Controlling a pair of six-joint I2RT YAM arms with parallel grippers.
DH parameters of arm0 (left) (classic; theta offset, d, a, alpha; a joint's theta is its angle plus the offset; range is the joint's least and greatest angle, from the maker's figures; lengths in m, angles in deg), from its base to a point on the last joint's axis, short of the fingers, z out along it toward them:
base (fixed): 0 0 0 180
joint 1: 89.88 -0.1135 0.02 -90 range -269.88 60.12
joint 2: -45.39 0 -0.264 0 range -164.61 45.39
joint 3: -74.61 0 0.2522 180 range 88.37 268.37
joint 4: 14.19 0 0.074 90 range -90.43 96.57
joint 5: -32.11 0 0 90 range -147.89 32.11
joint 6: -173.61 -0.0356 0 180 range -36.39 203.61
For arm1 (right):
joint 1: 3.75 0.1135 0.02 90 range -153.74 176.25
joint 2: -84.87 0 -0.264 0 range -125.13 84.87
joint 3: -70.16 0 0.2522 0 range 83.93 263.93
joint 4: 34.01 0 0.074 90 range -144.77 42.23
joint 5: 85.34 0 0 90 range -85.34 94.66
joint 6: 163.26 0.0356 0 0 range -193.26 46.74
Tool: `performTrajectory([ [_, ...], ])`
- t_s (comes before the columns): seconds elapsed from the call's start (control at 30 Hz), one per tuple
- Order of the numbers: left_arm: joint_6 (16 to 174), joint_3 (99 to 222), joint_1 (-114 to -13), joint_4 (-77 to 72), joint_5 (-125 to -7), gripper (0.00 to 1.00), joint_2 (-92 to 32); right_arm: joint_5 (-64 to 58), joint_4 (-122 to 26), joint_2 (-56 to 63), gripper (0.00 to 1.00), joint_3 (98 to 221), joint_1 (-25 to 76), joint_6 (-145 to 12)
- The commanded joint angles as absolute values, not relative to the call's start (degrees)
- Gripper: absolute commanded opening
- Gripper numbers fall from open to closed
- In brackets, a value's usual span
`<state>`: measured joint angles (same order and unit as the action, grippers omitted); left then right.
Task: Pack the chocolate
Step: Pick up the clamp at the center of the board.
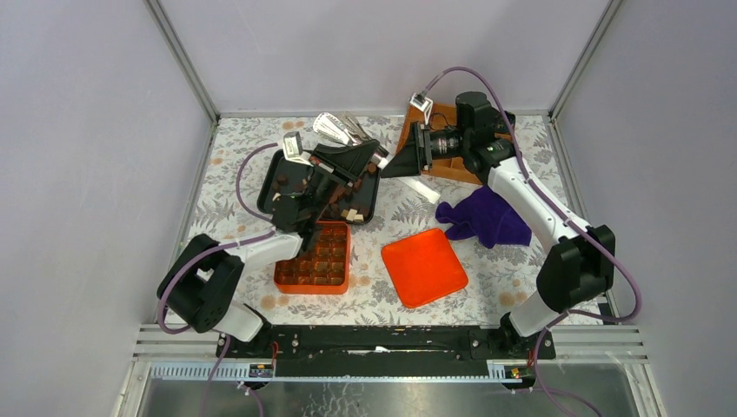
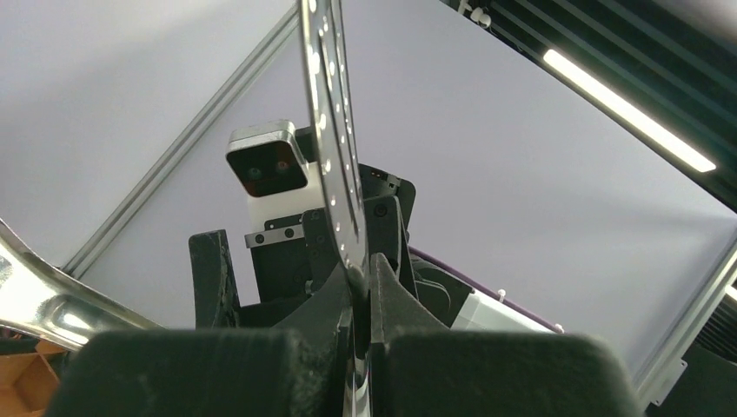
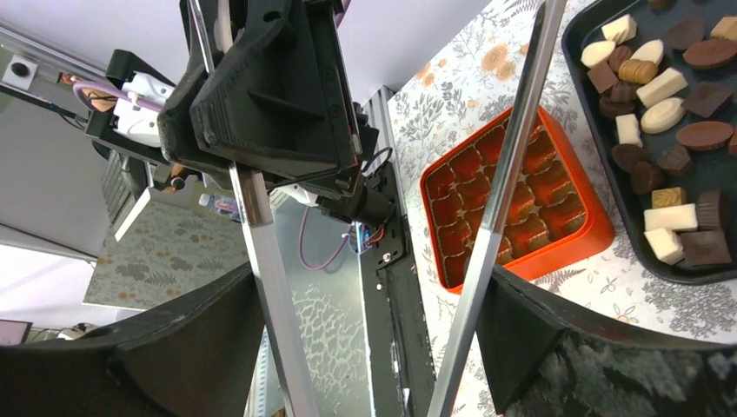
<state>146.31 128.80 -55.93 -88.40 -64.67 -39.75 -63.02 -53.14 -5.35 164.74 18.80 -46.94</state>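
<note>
Chocolate [image 3: 660,87]: loose pieces in black tray [image 3: 584,148], just beyond orange box [image 3: 539,254].
Left hand [image 2: 358,295]: clamped on one arm of metal tongs [image 2: 335,156], beyond the box too.
Right hand [image 3: 365,347]: wide, straddling both tong arms.

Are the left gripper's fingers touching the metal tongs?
Touching. The left wrist view shows one blade of the metal tongs pinched between the left gripper fingers, no gap visible.
</note>
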Motion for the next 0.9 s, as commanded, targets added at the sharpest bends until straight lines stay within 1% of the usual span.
performTrajectory([
  [0.0,147.1,128.4,-55.1,-92.2,-61.3,0.0,-40.0,-61.4,-53.9,-6.7,0.87,170.1,19.6,-49.7],
  [0.13,147.9,128.3,-54.9,-92.2,-60.5,0.0,-40.4,-61.4,-54.1,-7.2,0.85,170.3,20.1,-50.4],
  [0.3,149.2,128.2,-54.8,-92.4,-60.3,0.0,-41.4,-62.6,-52.9,-7.4,0.72,170.3,20.2,-49.4],
  [0.43,150.1,128.0,-54.8,-92.4,-60.0,0.08,-41.7,-63.6,-50.9,-7.3,0.68,169.6,20.2,-47.6],
  [0.53,149.9,127.7,-54.9,-92.4,-59.5,0.29,-41.2,-64.5,-48.6,-7.1,0.67,168.4,20.2,-45.5],
  [0.67,149.3,126.3,-54.9,-92.3,-58.1,0.5,-40.1,-65.2,-46.0,-6.7,0.67,167.9,20.2,-44.0],
  [0.73,148.8,125.4,-54.9,-92.3,-56.8,0.58,-39.3,-65.6,-45.4,-6.7,0.66,167.8,20.2,-43.5],
  [0.87,147.3,123.4,-55.0,-91.7,-54.8,0.69,-37.6,-65.9,-45.0,-6.7,0.63,167.4,20.2,-43.0],
])
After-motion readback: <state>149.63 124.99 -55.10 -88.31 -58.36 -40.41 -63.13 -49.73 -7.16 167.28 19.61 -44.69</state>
